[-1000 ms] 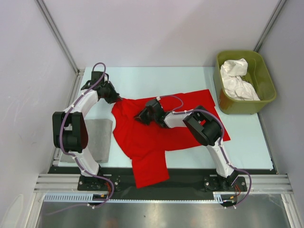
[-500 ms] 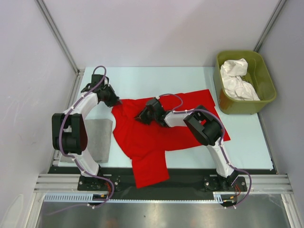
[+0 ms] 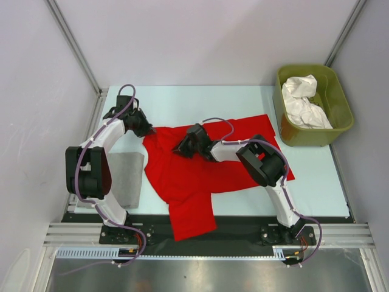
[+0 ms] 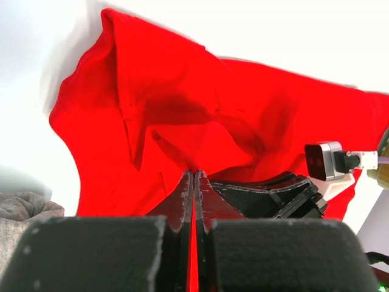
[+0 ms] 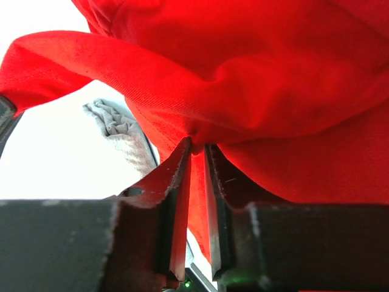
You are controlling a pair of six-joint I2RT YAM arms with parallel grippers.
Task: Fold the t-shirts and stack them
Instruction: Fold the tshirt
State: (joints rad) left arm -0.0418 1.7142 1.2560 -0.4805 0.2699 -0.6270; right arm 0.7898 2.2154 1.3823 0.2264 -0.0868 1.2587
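Spanning pale blue table [image 3: 243, 100], white panels [image 3: 182, 42] around, red shirt [image 3: 200, 176] lies spread, sleeve over near edge; white shirts [image 3: 307, 103] crumpled in olive tub [image 3: 341, 91], far right; folded grey shirt [image 3: 124, 176] left. At shirt's far-left corner, left gripper [image 3: 148, 129]; mid-shirt, right gripper [image 3: 180, 149]. Left wrist: jaws pinched tight on raised red fold, cloth creased. Right wrist: jaws narrow, clamping thick red fold; folded grey shirt behind.

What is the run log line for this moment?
left fingers: shut on red shirt, far-left corner | right fingers: shut on red shirt, near middle | white shirts: in green tub | stack: one folded grey shirt, left
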